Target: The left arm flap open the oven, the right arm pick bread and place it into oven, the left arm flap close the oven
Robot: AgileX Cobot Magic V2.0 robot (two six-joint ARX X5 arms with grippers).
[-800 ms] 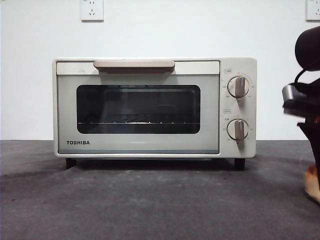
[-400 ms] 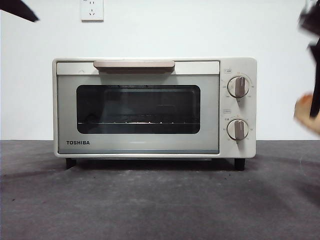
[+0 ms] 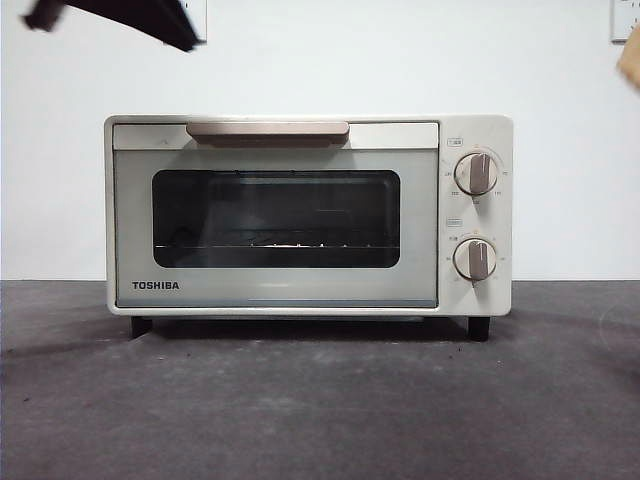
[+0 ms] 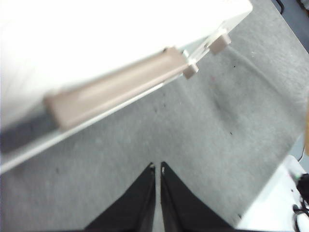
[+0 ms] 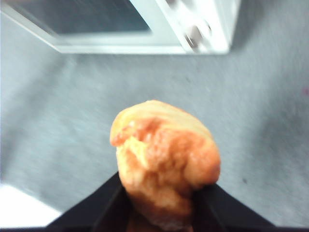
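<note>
From the front, the Toshiba toaster oven (image 3: 308, 215) stands on the grey table (image 3: 320, 410) with its glass door shut, and a dark arm tip shows only at the upper corner. The right wrist view shows what the front view barely catches: the right gripper (image 5: 161, 193) pinching the lumpy golden bread (image 5: 164, 162), held in the air above the table in front of the oven. The left wrist view shows the left gripper (image 4: 157, 166), jaws pressed almost together, above the beige handle (image 4: 116, 87).
</note>
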